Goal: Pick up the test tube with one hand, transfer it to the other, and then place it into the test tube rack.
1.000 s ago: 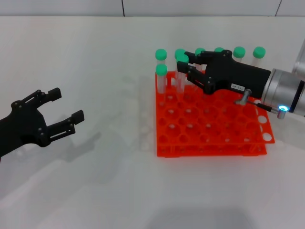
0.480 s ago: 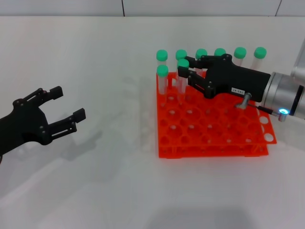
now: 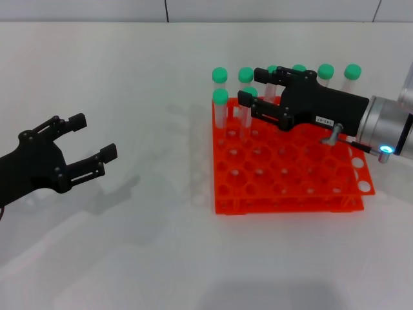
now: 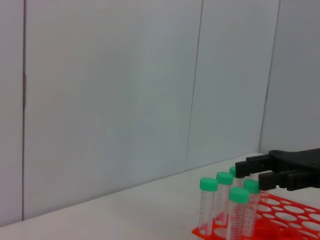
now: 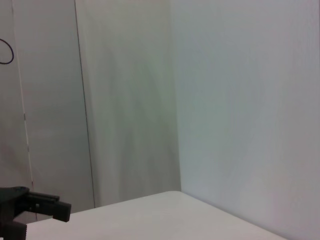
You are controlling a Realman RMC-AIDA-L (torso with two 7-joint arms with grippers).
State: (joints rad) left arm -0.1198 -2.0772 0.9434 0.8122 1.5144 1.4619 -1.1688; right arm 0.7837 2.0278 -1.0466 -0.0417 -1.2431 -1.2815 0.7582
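The orange test tube rack [image 3: 290,187] stands right of centre. Several green-capped tubes stand along its far rows. One test tube [image 3: 251,92] stands upright in the second row, next to another tube [image 3: 220,97]. My right gripper [image 3: 251,86], with the white label, hovers over the rack. It is open, with one finger on either side of that tube's cap. My left gripper [image 3: 90,139] is open and empty, well above the table at the far left. The left wrist view shows the rack [image 4: 280,225], several tubes [image 4: 208,184] and the right gripper [image 4: 248,171] above them.
The white table [image 3: 161,226] spreads between the left gripper and the rack. Most of the rack's nearer holes hold nothing. A grey panelled wall stands behind. The right wrist view shows the wall and the left gripper [image 5: 45,206] at its edge.
My right gripper was shut on the tube; the tube went down into a second-row hole and the fingers have spread apart. The left gripper has barely moved.
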